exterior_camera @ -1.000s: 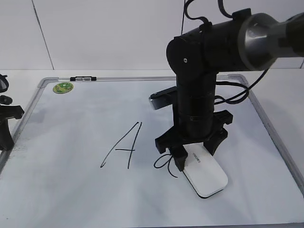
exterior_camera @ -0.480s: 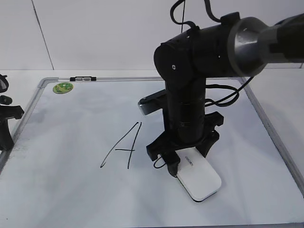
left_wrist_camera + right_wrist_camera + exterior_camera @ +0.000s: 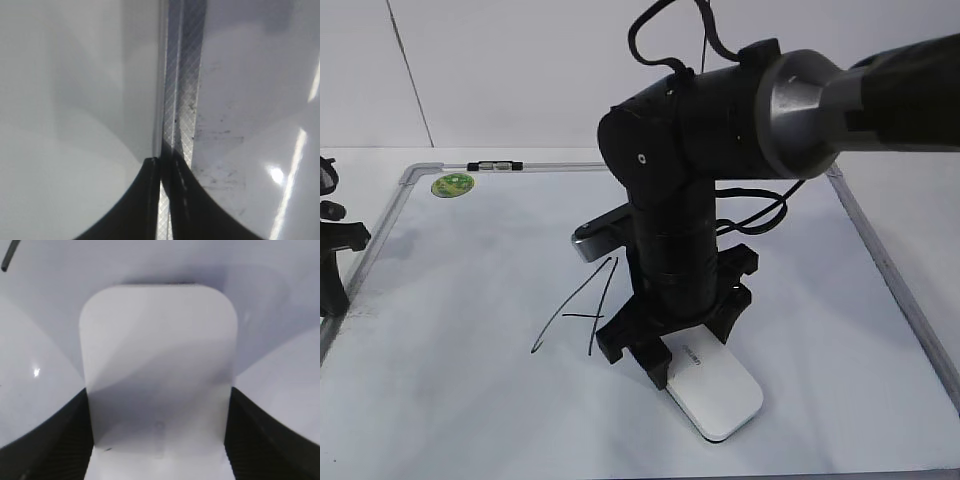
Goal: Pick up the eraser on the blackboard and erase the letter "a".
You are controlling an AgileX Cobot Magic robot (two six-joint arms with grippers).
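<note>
The white eraser (image 3: 715, 390) lies flat on the blackboard (image 3: 470, 260), a white board with a grey frame. My right gripper (image 3: 685, 345) is shut on the eraser's two long sides and stands just right of the capital "A" (image 3: 585, 305). In the right wrist view the eraser (image 3: 157, 365) fills the space between the two black jaws (image 3: 157, 405). The small letter "a" shows in no view; arm and eraser cover that spot. My left gripper (image 3: 335, 270) is shut and empty at the board's left edge, over its frame (image 3: 182, 100).
A round green sticker (image 3: 452, 184) and a small black-and-white marker (image 3: 494, 166) sit at the board's far left corner. A short black stroke (image 3: 10, 255) shows at the top left of the right wrist view. The board's right frame (image 3: 890, 270) runs beside the arm.
My right gripper has slid the eraser to the left and toward the front edge, over the spot of the small "a". The "a" no longer shows. The left arm has not moved.
</note>
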